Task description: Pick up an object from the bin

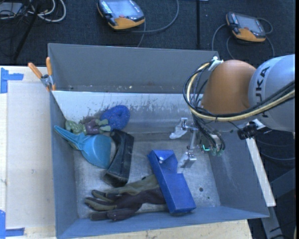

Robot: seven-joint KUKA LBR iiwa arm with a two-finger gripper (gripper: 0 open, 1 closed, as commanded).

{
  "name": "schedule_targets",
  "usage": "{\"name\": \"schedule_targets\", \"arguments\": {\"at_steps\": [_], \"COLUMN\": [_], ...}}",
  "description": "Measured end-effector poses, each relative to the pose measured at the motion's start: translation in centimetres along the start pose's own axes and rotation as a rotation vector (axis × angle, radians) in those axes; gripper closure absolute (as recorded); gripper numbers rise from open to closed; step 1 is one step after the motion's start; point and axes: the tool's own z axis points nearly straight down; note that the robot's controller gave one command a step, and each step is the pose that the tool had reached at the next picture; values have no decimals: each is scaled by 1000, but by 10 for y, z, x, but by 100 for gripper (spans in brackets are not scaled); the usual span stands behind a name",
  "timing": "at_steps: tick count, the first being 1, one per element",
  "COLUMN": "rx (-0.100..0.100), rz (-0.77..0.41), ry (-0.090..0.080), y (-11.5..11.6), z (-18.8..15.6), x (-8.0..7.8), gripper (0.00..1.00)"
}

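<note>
Blue box [172, 185] mid-bin, gripper [185, 144] just beside its upper end, fingers spread, dark glove [124, 200], black case [120, 158] alongside

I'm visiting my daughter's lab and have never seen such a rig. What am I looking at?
One camera looks down into a grey metal bin. The big grey and orange shape on the right is a robot arm, meant to pick something out. Its gripper hangs beside the upper end of a long blue box and holds nothing that I can see. Also in the bin: a dark glove, a black tray-like piece, a light blue funnel and a fuzzy blue ball.
</note>
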Motion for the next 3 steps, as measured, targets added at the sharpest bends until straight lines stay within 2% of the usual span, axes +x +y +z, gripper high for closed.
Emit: {"name": "schedule_targets", "arguments": {"at_steps": [1, 2, 3], "rx": [0, -1, -1], "rz": [30, 28, 27], "ry": [-9, -39, -39], "y": [8, 14, 14], "z": [52, 59, 59], "x": [-11, -17, -17], "gripper": [0, 100, 100]}}
